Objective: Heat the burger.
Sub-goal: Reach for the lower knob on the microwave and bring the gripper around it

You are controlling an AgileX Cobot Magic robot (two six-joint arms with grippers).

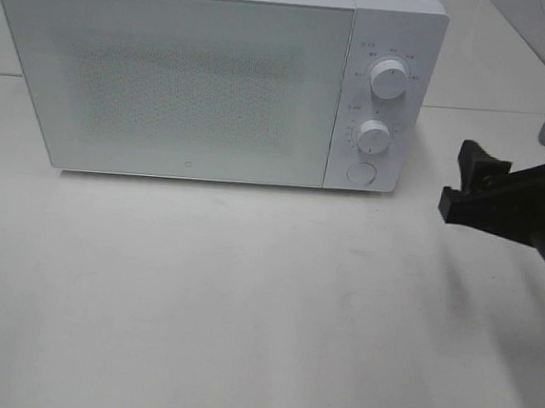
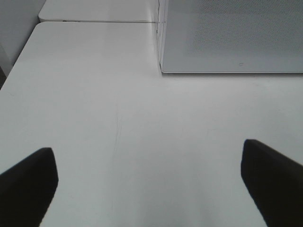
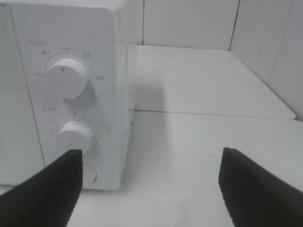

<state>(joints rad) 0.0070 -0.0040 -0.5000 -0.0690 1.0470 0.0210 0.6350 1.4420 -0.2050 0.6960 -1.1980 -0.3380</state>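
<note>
The white microwave (image 1: pixel 207 79) stands shut at 12 o'clock on the table (image 1: pixel 244 307); the burger shows in no view, so I cannot tell where it is. The right claw (image 1: pixel 458 180) hangs released at 3 o'clock, near the knobs (image 1: pixel 388 79). The left claw (image 2: pixel 147 161) gapes empty above the table.

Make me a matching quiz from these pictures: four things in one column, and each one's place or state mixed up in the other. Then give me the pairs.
Column one:
1. microwave door
2. upper knob
3. round button
4. right gripper

Column two:
A. lowest on the control panel
B. open, out to the right of the panel
C. shut
D. top of the panel

Pairs: 1-C, 2-D, 3-A, 4-B
</note>
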